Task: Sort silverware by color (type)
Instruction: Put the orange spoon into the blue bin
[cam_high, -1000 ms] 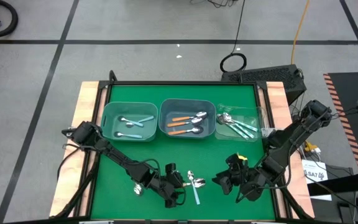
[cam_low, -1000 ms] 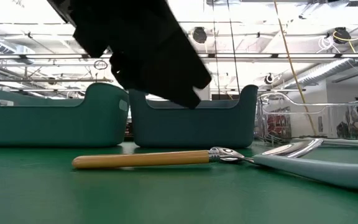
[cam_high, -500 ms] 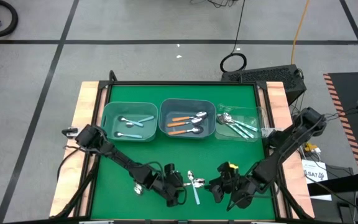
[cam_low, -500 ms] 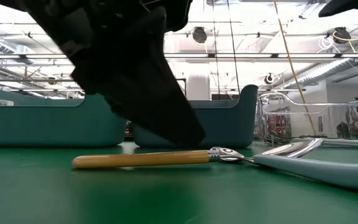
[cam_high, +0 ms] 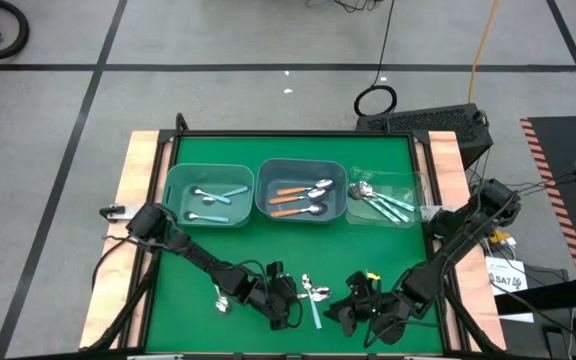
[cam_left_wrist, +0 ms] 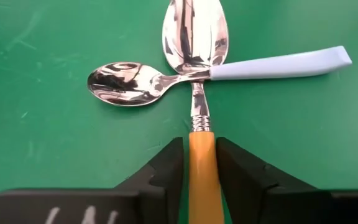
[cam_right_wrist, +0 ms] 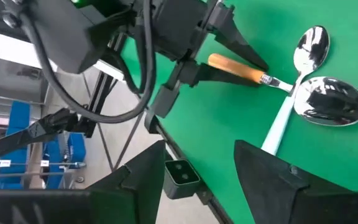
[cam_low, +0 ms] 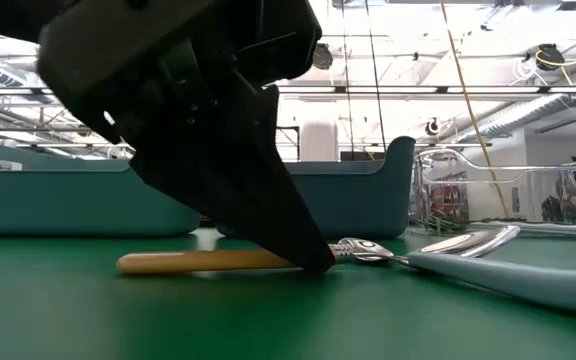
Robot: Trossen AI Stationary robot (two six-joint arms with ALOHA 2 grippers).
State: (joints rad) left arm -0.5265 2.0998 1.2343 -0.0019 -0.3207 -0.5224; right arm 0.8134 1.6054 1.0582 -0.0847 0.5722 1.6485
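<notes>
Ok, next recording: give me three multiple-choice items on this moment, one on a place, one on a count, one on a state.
1. Where do the two loose spoons lie?
A. on the green mat near the table's front edge
B. in the clear bin
C. on the floor

2. How many orange-handled spoons lie in the middle bin?
A. none
B. three
C. five

3. How does the left hand stand?
A. raised above the bins
B. fingers on either side of the orange handle
C. gripping the light blue handle

Answers:
1 A: the orange-handled spoon and light blue-handled spoon cross on the mat.
2 B: three show in the middle bin.
3 B: the left hand has the handle between its fingers.
</notes>
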